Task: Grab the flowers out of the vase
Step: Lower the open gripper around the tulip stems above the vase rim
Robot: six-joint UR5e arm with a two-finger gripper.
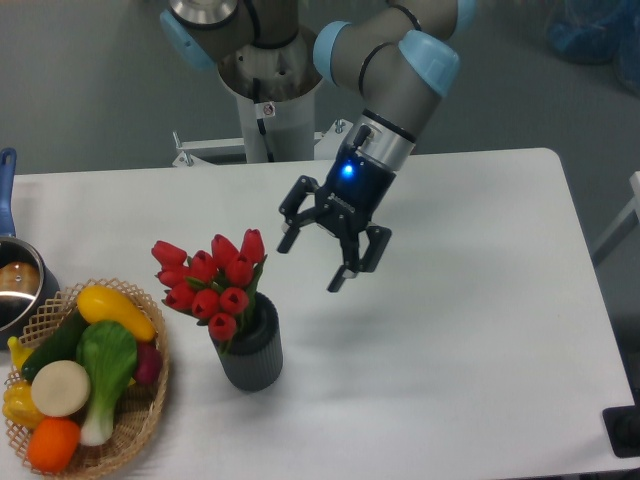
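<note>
Far left, a wicker basket [140, 420] of toy vegetables sits on the white desk [470, 370], with a pot [18, 290] just behind it at the edge. Next along, the dark ribbed vase [252, 352] stands upright near the basket, and the red tulips [212, 280] are seated in its mouth, buds fanned up and to the left, untouched. Then comes the pincer [311, 262], tilted, fingers spread wide and holding nothing, hanging in the air just to the right of the blooms and a little above them. This looks like the approach step, with the grasp not yet made. The next move calls for lining the spread fingers around the bunch below the buds, then closing and lifting straight up so the vase stays put.
</note>
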